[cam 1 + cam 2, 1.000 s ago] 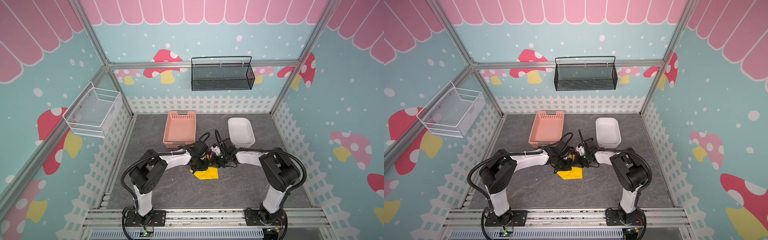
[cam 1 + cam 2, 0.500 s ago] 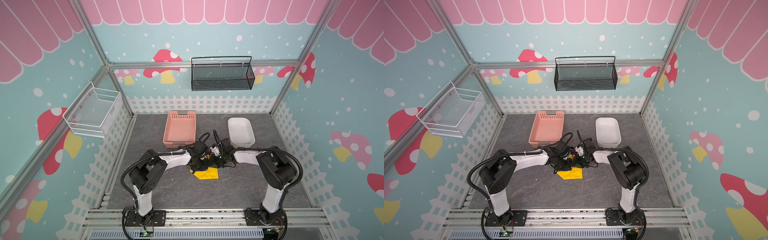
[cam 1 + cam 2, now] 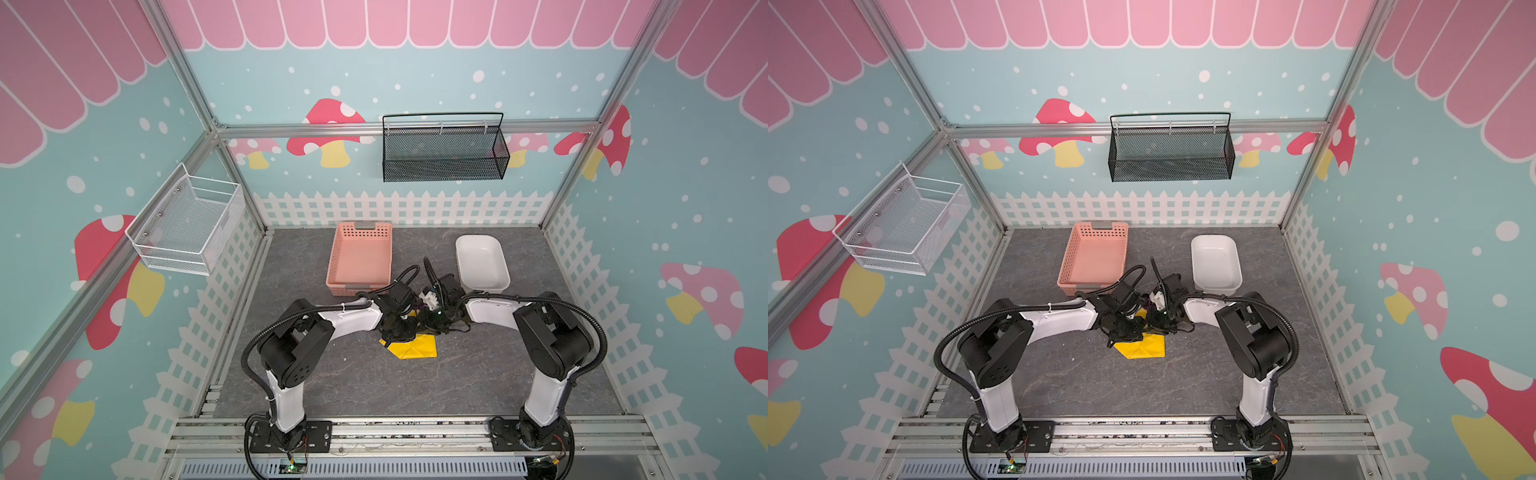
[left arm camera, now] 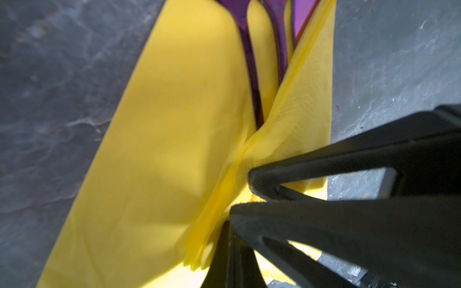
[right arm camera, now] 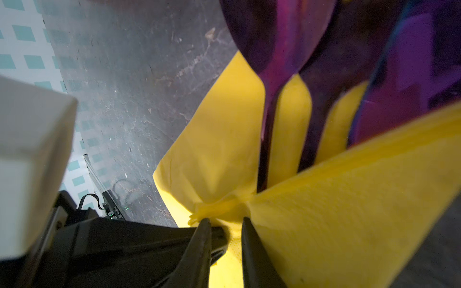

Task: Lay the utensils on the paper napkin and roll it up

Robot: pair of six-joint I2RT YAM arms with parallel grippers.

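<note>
Clamps left gripper [image 4: 240, 193] tight on the folded paper napkin [image 4: 162, 149] covering the utensils [image 4: 253, 82]. Holds right gripper [image 5: 224, 220] slightly parted astride the fold.

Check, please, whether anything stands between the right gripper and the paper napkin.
Nothing visible does. The right gripper has its jaws slightly parted on either side of a bunched edge of the paper napkin. The utensils lie farther in, handles tucked under the folded flap; the left gripper is shut on the napkin.
</note>
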